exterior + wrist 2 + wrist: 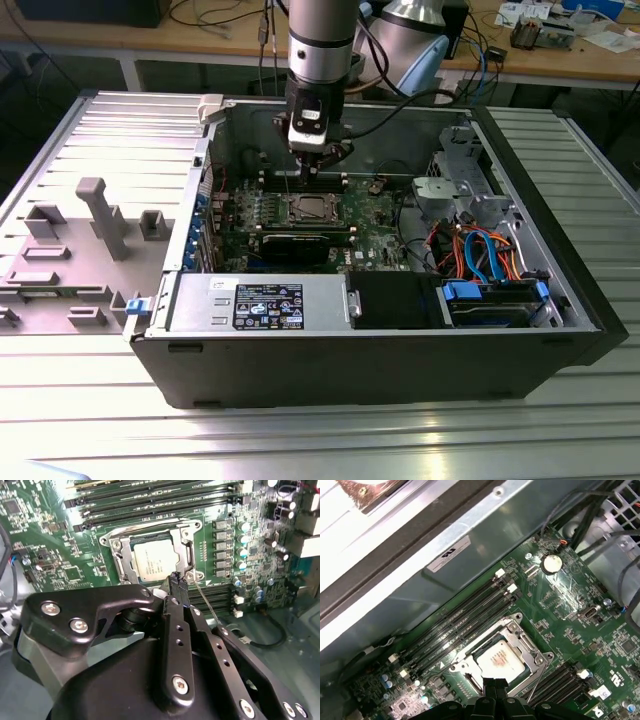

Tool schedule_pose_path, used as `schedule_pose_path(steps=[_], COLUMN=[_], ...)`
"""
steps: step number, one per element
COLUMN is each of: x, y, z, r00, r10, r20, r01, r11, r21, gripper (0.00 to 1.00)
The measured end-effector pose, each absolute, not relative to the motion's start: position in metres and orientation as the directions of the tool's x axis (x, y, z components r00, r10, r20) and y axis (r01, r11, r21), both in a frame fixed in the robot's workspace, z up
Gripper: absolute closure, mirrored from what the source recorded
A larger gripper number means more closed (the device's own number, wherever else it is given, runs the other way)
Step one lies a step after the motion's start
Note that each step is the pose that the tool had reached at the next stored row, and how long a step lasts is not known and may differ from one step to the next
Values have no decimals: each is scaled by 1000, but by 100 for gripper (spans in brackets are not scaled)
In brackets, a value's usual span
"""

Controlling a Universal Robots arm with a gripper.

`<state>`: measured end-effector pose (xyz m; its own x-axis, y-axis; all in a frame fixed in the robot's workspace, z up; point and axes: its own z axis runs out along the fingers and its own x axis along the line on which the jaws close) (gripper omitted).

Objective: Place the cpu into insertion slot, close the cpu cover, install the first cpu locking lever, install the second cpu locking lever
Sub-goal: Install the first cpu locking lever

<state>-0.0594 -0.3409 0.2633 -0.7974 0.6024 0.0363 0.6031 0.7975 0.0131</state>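
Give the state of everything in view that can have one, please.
Silver-grey square cpu: seated in the metal-rimmed insertion slot.
Thin silver metal cpu cover: closed over the cpu.
Thin wire locking lever: sticking out, seemingly unlatched.
Black gripper: shut, tips beside the slot's corner.
Black computer case: side open.

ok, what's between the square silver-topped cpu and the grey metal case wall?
In the first wrist view, long black memory slots lie side by side between the cpu and the case wall.
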Motion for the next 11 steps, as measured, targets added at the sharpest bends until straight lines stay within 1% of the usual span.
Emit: schedule_pose_path(steps=[6, 11], x=[-59, -59], y=[-341, -341], z=[263, 263], r00=[-837, -842], r10=[545, 538], r20=[35, 34], r01=[546, 539], r11=[838, 842], r21=[14, 14], gripper=[89, 89])
